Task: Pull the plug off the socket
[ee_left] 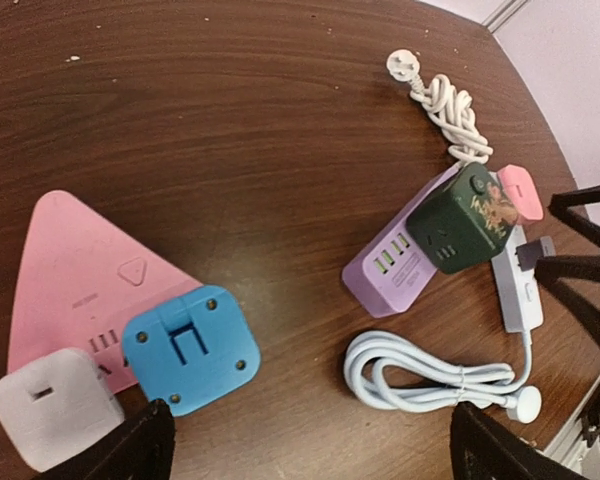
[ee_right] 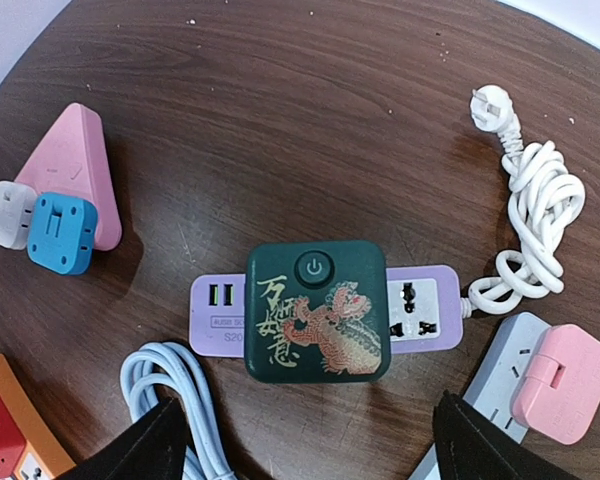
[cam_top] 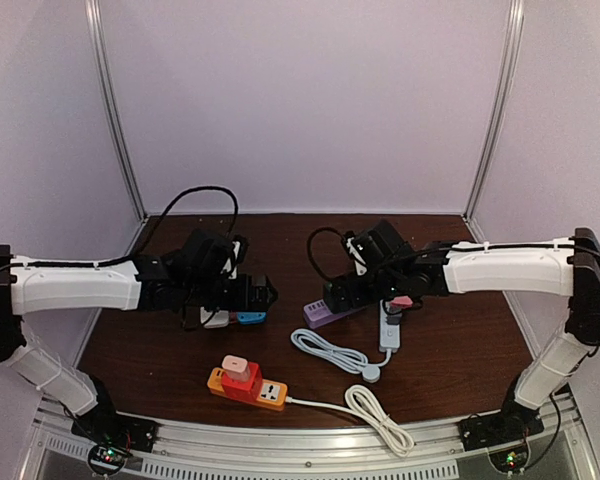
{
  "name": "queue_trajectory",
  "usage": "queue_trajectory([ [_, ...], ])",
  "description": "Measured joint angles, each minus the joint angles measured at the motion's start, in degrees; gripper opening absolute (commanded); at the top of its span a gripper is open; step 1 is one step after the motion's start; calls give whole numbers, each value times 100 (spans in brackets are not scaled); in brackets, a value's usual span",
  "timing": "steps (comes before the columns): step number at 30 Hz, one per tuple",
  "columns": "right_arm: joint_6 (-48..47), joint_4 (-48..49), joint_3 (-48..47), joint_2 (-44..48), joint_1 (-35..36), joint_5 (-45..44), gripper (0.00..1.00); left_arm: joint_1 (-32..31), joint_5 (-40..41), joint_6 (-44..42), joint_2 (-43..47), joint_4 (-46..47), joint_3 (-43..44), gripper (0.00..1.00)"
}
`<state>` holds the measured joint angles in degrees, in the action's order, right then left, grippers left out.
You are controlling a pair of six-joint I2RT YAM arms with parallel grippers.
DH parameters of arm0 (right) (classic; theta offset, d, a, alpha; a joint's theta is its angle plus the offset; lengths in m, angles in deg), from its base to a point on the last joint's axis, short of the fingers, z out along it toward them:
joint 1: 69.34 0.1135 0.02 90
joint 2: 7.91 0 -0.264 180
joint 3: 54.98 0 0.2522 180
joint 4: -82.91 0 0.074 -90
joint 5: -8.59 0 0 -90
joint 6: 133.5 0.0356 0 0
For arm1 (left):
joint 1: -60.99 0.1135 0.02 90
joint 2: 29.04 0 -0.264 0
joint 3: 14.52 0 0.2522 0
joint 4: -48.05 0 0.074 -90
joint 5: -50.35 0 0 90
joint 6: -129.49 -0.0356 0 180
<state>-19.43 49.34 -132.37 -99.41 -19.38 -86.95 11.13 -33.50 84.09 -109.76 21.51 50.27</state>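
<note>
Green plug [ee_right: 317,312], the dragon-print cube, sat pushed into the purple socket strip [ee_right: 420,310] just at 12 o'clock of the right gripper [ee_right: 310,425]; that gripper hovered with jaws spread wide and nothing between them; left gripper [ee_left: 308,430] gaped empty too, with a blue plug [ee_left: 190,350] on a pink triangle strip [ee_left: 70,270] at its 10 o'clock; looked like the approach step to me; next it'd need to drop, straddle the cube, squeeze, then pull straight up without dragging the strip along.
</note>
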Motion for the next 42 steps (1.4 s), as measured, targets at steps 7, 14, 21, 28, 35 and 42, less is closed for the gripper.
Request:
queue_trajectory([
  [7, -98, -24, -136, -341, 0, 13, 77, -111, -389, 490, -1084, 608, 782, 71],
  [14, -190, 4, -264, -634, 0, 17, 76, -114, -743, 1001, -1974, 964, 1375, 25],
  [21, -310, 22, -299, -857, 0, 17, 75, -114, -979, 1486, -2562, 1316, 1552, 12],
  [28, -439, 22, -444, -966, 0, 7, 75, -114, -1178, 1757, -3010, 1513, 1862, 7],
  [35, -608, 109, -481, -1027, 0, -55, 73, -114, -1351, 1991, -3209, 1657, 1897, 5],
  [42, -638, 125, -544, -1147, -11, -87, 64, -114, -1495, 2065, -3390, 1792, 1895, 5],
])
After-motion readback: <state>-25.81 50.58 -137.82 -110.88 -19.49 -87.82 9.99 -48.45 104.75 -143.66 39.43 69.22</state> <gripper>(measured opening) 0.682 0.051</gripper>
